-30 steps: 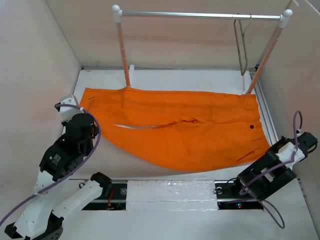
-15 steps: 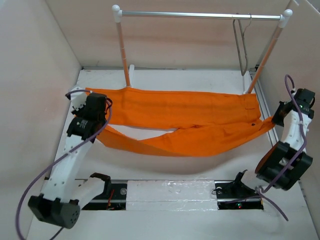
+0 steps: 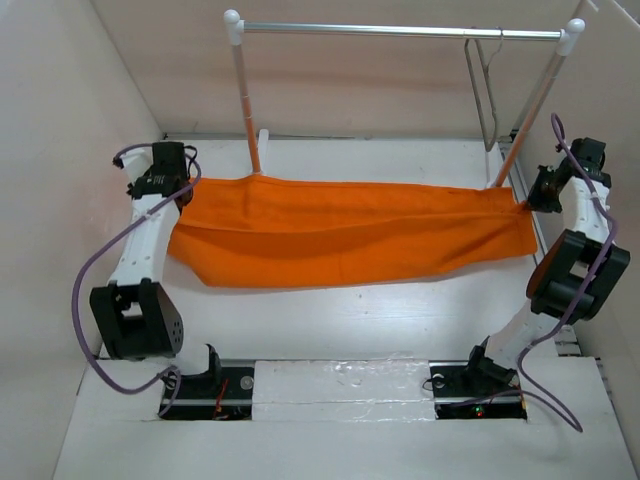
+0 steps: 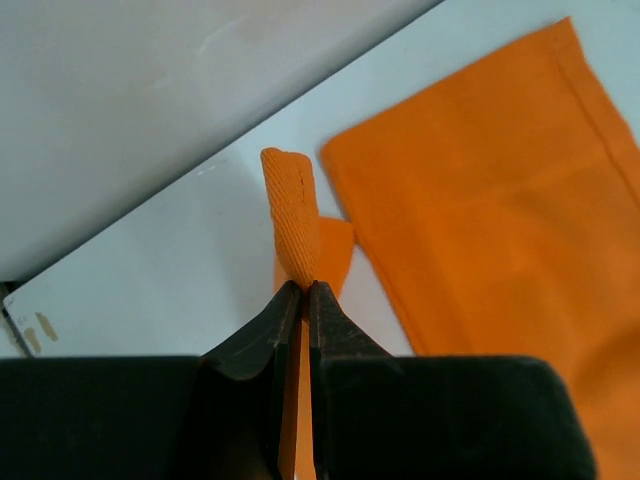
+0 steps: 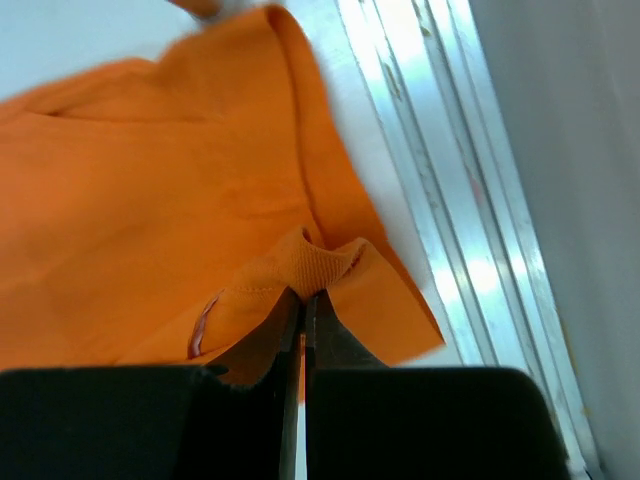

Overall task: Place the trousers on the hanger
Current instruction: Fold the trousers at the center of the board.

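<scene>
The trousers point(image 3: 340, 232) are folded into a long orange band across the middle of the top view, below the rail point(image 3: 400, 31). The left arm point(image 3: 140, 250) holds the left end and the right arm point(image 3: 585, 230) holds the right end. In the left wrist view the jaws are pressed together on a narrow folded tip of the cloth point(image 4: 292, 225). In the right wrist view the jaws pinch a small bump of a seamed edge point(image 5: 315, 262). The upper edge is stretched almost straight between the two arms. The lower part sags toward the table point(image 3: 380, 320), and I cannot tell if it touches it.

The hanger point(image 3: 484, 95) hangs on the rail in the upper right of the frame, apart from the trousers, so the main step is not yet done.

I think the biggest risk is slipping. Each arm grips very little cloth, so a hard pull between the arms could tear one end free. The hanger is thin and hangs freely, so a push from the cloth may swing it or knock it off the rail. The right post point(image 3: 525, 125) stands near the right arm, and the cloth could catch on it.

The table is white and smooth, so the cloth should slide easily on it. A metal track point(image 5: 450, 200) runs along its right edge. Pale walls point(image 3: 70, 120) close the space on three sides, leaving both arms little room.
</scene>
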Controlling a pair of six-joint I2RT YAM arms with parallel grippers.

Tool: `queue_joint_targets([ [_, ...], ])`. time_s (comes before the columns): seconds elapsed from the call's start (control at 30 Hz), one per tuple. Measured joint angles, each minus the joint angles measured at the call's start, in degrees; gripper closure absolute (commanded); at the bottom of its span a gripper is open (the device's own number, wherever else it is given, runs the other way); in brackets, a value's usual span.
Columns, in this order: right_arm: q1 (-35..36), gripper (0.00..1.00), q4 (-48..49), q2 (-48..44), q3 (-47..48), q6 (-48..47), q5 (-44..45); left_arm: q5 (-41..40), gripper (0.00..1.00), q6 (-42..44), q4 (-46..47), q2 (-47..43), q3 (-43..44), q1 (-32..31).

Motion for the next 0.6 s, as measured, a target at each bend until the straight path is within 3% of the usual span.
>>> queue_joint_targets([
  [0.2, 2.62, 1.0, 0.96, 9.66, 10.29, 2.69, -2.67, -2.95, 1.0, 0.79, 0.87, 14.6, 14.38, -0.17],
  [0.23, 2.86, 0.96, 1.16, 11.39, 12.26, 3.1, -3.15, -3.41, 1.0, 0.7, 0.79, 17.9, 18.01, -0.2],
  [0.3, 3.23, 0.84, 1.42, 13.97, 14.82, 3.87, -4.09, -4.15, 1.0, 0.76, 2.25, 23.93, 23.43, -0.68],
  [0.33, 3.32, 0.65, 1.77, 14.88, 15.43, 4.31, -4.48, -4.63, 1.0, 0.79, 2.78, 26.8, 25.73, -1.03],
  [0.37, 3.32, 0.56, 2.19, 15.43, 15.56, 4.7, -4.83, -5.14, 1.0, 0.76, 3.06, 29.44, 27.56, -1.44],
  [0.43, 3.26, 0.41, 3.39, 15.96, 15.5, 5.05, -5.07, -5.97, 1.0, 0.76, 2.4, 34.14, 31.17, -2.12],
  [0.47, 3.04, 0.4, 4.11, 15.93, 15.21, 5.25, -5.46, -6.1, 1.0, 0.81, 2.21, 36.13, 32.83, -2.34],
  [0.53, 2.49, 0.4, 5.62, 15.34, 14.36, 5.38, -6.54, -5.88, 0.89, 1.2, 2.12, 38.42, 35.06, -2.34],
  [0.57, 2.16, 0.39, 6.45, 14.84, 13.57, 5.44, -7.06, -5.16, 0.78, 1.53, 2.16, 38.95, 35.93, -2.08],
  [0.6, 1.9, 0.36, 7.13, 14.03, 12.59, 5.46, -7.45, -4.42, 0.53, 1.92, 2.32, 39.01, 36.74, -1.73],
])
